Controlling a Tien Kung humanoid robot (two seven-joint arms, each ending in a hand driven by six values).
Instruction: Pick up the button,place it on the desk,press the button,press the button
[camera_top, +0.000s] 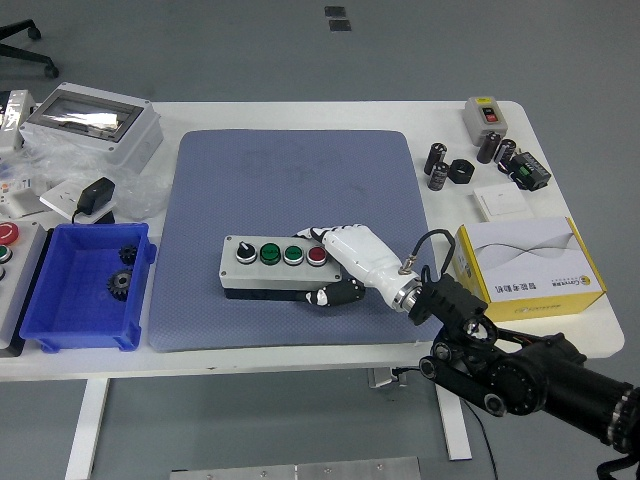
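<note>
White table (560, 330) on grey floor (420, 60); chair base (25, 45) top left; even light.

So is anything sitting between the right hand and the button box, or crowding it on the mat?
Nothing visible. The right hand is already on the button box, fingers over its right end and thumb at the front edge. The blue mat around the box is bare.
</note>
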